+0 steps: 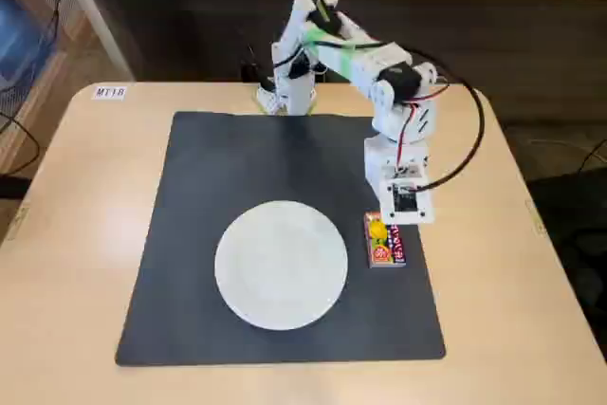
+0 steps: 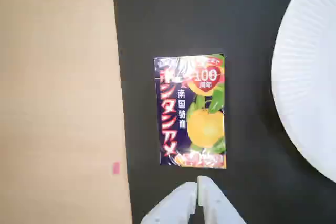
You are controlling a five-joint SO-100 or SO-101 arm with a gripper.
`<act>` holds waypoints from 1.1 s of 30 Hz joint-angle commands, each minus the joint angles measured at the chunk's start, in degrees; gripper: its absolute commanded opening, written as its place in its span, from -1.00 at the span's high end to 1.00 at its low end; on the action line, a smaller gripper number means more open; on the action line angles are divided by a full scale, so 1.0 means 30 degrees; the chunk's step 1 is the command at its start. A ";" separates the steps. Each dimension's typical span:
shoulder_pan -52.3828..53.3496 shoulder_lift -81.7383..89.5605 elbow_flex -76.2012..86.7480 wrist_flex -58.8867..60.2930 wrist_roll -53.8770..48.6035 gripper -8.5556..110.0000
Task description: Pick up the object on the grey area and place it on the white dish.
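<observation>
Dark grey mat carries everything; taking it as the landmark. Candy box lies flat on the mat near the mat's right edge in the fixed view, just beside the white paper plate, which sits around the mat's centre toward its near edge. Box and plate look apart, not touching.

Progress, as judged: nothing lifted yet. Box rests on the mat, plate is bare. Arm is poised over the box, so the approach seems made, but opening, grasp, carry and release are all left to do.

Gripper: in the wrist view the two white fingers are pressed together, tips meeting, holding nothing. They sit just off the short end of the box, above the mat, not around it. They will need to spread before any pinch.

Wrist view only: box print is legible, with Japanese lettering, a yellow citrus fruit and a "100" badge on a dark blue ground with a red band at the end; the plate's ribbed rim; a small pink mark on the beige bench beside the mat's edge.

Fixed view only: whole arm reaching over the mat from its far edge, full plate outline, a label on the bench beyond the mat's far left corner. Fingers themselves are hidden there behind the wrist housing
</observation>
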State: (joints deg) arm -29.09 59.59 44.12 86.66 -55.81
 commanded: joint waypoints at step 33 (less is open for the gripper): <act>0.1846 -0.6387 -0.9551 0.3457 -0.2842 0.24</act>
State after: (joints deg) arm -24.87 38.14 17.84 96.77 -63.63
